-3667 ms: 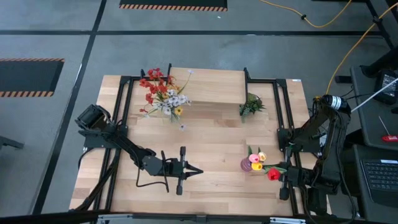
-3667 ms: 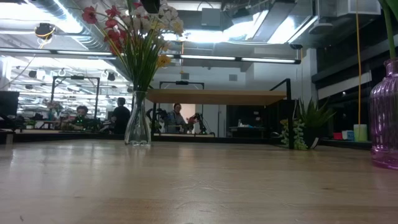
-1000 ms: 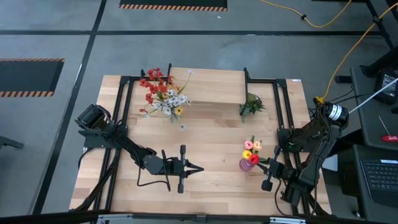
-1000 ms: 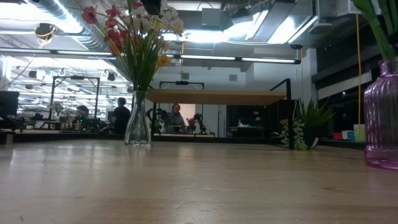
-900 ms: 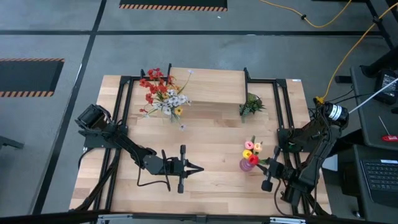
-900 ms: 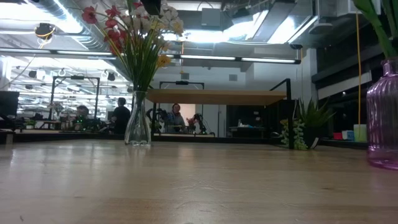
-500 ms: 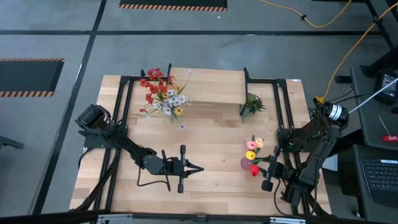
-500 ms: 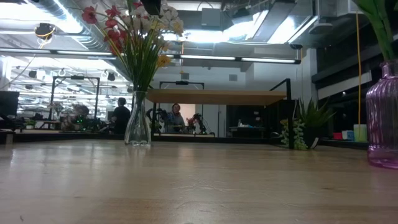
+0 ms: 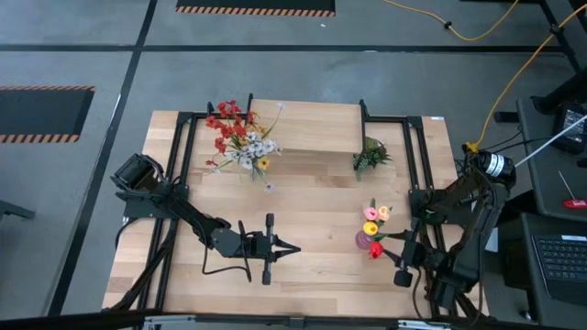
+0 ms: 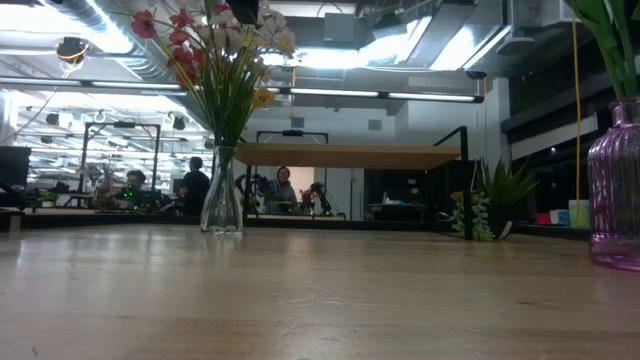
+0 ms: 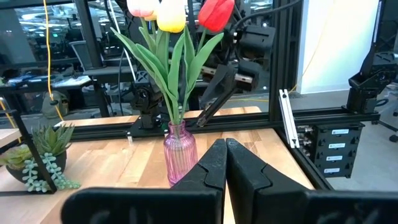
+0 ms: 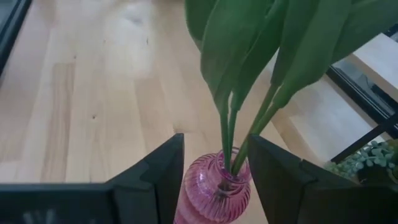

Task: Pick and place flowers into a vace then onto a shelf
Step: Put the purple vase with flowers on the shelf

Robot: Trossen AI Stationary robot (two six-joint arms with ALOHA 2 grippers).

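Observation:
A pink ribbed glass vase (image 9: 365,242) stands on the table's near right part, holding pink, yellow and red tulips (image 9: 372,226) by their stems (image 12: 233,134). My right gripper (image 9: 389,247) is just right of it, open. In its wrist view the fingers (image 12: 155,177) stand on either side of the vase neck (image 12: 214,186), apart from it. My left gripper (image 9: 292,249) lies shut near the table's middle, pointing at the pink vase (image 11: 179,152). A clear vase (image 10: 221,195) of red, white and yellow sprays (image 9: 240,137) stands by the shelf (image 9: 312,126).
A small green potted plant (image 9: 370,156) stands by the shelf's right leg. Black frame rails (image 9: 417,165) run along both sides of the table. Bare wood lies between the two vases. People sit in the room behind (image 10: 283,188).
My right gripper has come down lower beside the pink vase. The red tulip's head has moved left and stays in the pink vase with the others.

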